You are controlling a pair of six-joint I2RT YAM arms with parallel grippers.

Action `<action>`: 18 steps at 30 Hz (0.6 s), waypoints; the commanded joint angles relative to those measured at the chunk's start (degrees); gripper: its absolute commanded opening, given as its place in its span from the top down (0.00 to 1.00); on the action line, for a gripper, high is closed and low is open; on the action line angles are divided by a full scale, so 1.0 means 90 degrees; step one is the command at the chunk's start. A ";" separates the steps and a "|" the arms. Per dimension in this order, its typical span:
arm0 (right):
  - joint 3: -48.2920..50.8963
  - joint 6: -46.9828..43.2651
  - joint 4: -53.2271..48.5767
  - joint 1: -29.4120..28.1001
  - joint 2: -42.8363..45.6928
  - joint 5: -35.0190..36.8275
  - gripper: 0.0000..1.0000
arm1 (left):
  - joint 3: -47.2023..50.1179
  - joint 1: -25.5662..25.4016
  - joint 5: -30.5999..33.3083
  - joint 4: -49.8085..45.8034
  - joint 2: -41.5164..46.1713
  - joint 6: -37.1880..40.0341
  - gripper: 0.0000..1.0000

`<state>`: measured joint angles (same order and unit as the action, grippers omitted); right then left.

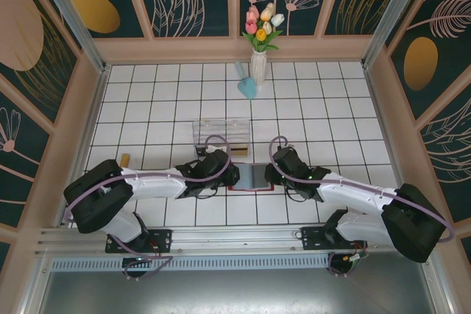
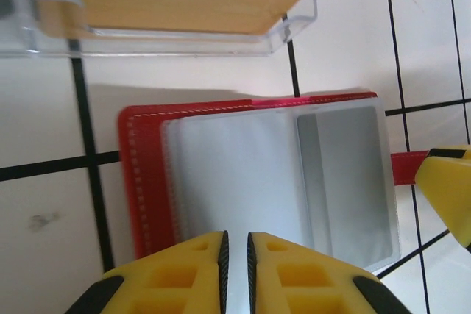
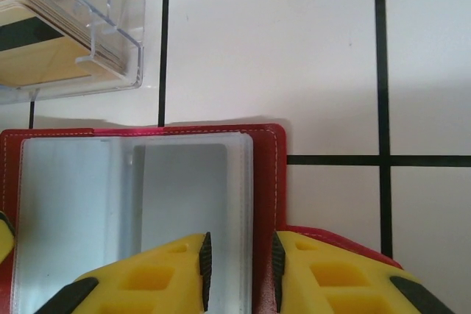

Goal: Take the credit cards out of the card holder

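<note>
Card holder lies open on the table just beside the clear box, and we clamp our left gripper on one edge while our right gripper opens at the opposite edge, seemingly to hold it spread for pulling cards.

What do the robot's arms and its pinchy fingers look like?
The left arm and the right arm are white tubes joined by chunky black joints, with a pale purple cable looping along each. The left gripper and right gripper have bright yellow fingers with black inner pads and sunken pockets moulded in.
</note>
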<state>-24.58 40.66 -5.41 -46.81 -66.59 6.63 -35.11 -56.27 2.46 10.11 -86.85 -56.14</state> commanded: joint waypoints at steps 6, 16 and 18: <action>-0.0072 0.0150 0.0451 0.0044 -0.0607 -0.0429 0.69 | 0.0190 -0.0010 0.0206 -0.0216 -0.0128 0.0059 0.82; -0.0218 0.0157 0.0432 -0.0070 -0.0369 -0.0610 0.70 | 0.0191 -0.0017 -0.0009 0.0018 -0.0465 -0.0031 0.82; -0.0270 0.0174 0.0427 -0.0135 -0.0324 -0.0610 0.70 | 0.0186 -0.0017 -0.0056 0.0066 -0.0525 -0.0042 0.82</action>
<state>-25.06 41.08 -2.35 -47.16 -71.29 2.37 -33.69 -56.27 3.29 10.41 -89.78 -56.01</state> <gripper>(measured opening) 0.301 0.179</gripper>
